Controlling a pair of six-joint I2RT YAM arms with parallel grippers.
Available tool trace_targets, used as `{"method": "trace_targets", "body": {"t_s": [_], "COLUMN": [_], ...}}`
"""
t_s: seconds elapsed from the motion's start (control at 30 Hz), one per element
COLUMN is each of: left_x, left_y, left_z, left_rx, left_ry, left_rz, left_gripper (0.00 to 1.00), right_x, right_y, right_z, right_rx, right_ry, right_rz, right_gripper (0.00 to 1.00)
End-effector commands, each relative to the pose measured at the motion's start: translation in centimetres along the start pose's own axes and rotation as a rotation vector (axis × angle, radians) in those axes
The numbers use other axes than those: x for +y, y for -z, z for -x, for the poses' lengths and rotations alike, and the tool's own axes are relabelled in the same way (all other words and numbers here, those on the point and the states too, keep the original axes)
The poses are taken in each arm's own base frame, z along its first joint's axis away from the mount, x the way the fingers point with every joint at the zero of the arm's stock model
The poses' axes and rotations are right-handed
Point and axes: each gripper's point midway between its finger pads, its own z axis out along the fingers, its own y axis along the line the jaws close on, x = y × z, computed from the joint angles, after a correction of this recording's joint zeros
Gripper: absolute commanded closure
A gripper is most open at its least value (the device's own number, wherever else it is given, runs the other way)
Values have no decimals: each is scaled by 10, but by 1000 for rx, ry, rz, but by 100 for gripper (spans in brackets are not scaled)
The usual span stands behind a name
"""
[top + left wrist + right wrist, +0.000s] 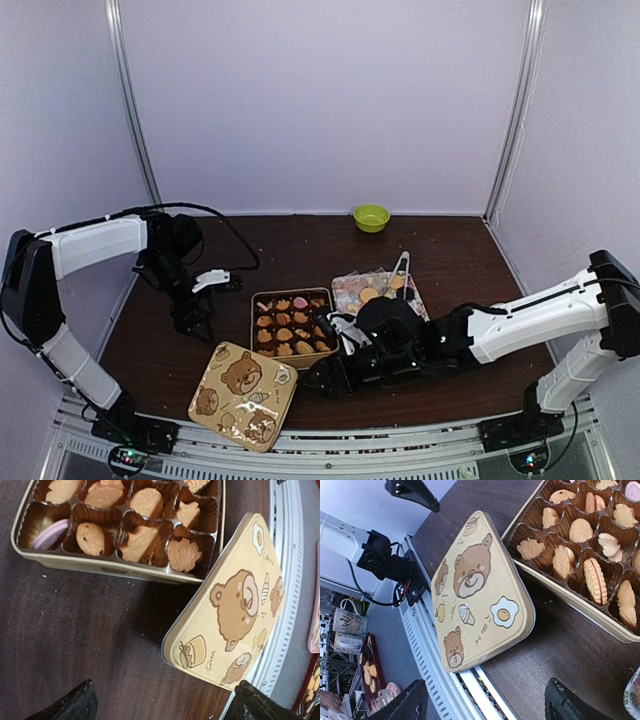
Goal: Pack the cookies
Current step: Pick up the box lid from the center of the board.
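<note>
Two dark fingertips (pixel 75 705) fill the bottom corners of the left wrist view. The left pincer (pixel 167 705) stands wide, with only bare brown tabletop (pixel 75 630) between its tips. The right wrist view looks much the same: the right pincer (pixel 487 702) is spread wide and holds nothing.

Both wrist views show one cream lid (pixel 235 610) and one open tin (pixel 115 570). The cookies (pixel 140 542) sit in the cups of a brown plastic insert (pixel 35 517) inside the tin. The left wrist view shows two full rows of four cups across the top of the frame, with one pink cookie at the left end and the rest tan. The right wrist view has the tin in its upper right and shows the lid's print plainly: three bears, one fried egg and one ice-cream cone. One corner of the lid reaches past the tabletop's near edge, over the metal rail (pixel 445 690).

Only the top view shows the whole layout. The tin lies at centre frame with four rows of four cups, and the lid lies just beside it at the lower left. The left pincer hangs to the left of the tin, and the right pincer is by the tin's lower right corner. That view alone shows one green bowl (pixel 371 217) at upper centre, and one pair of tongs (pixel 400 270) on a patterned tray (pixel 350 290). The tray lies right of the tin and holds a few loose cookies, partly hidden by the right arm.

Only the right wrist view shows two mugs (pixel 350 622) at the left edge, off the tabletop.
</note>
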Motion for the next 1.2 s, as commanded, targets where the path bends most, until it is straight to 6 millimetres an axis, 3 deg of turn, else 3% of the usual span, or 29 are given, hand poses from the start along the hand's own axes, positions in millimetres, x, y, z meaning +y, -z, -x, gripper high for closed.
{"method": "trace_targets", "body": {"t_s": [0.0,0.23,0.37,0.67,0.8,0.97,1.17], "left_x": [13,15,13,12,14,7,9], "left_y": [-10,-17,-22,-46,-55,-64,-60], "left_z": [-17,-33,-42,-66,-66,-59,-43], "left_rx": [36,88,96,114,112,97,59], "left_ry": [-62,-79,-94,-136,-148,-166,-166], "left_rz": [82,109,135,171,184,182,190], "left_gripper": [2,2,2,2,2,2,2], "right_x": [2,6,5,7,10,22,26], "right_y": [-19,-55,-69,-101,-100,-91,-78], "right_z": [7,7,-3,-17,-12,8,32], "right_rx": [17,32,38,43,24,-44,-99], "right_ry": [-48,-82,-86,-156,-160,-151,-136], "right_rz": [-12,12,-13,16,35,113,162], "right_gripper": [21,26,27,33,36,55,74]}}
